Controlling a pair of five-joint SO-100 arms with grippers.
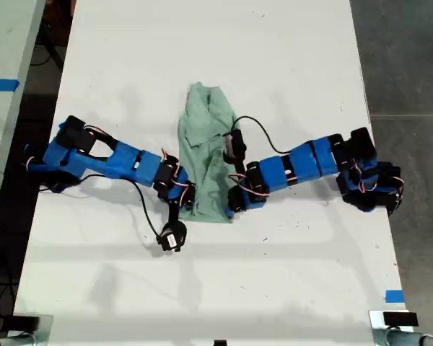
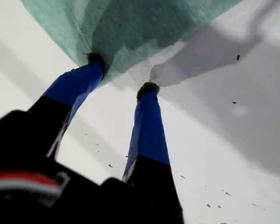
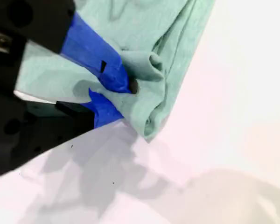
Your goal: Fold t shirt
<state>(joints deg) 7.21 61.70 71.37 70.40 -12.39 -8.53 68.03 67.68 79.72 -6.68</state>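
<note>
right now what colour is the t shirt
Pale mint green, plain, no pattern; the t shirt shows best in the exterior view.

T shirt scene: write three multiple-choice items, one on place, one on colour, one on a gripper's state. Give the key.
1. In the exterior view, the t shirt lies:
A. on the floor
B. between the two arms
C. inside a box

2. The t shirt's colour is:
A. red
B. black
C. pale mint green

3. The state of my first gripper is:
A. open
B. shut on a cable
C. out of view

Key: B, since an arm reaches the cloth from each side. C, as all views show. A, since the first wrist view shows the fingertips apart, one at the cloth's edge.
</note>
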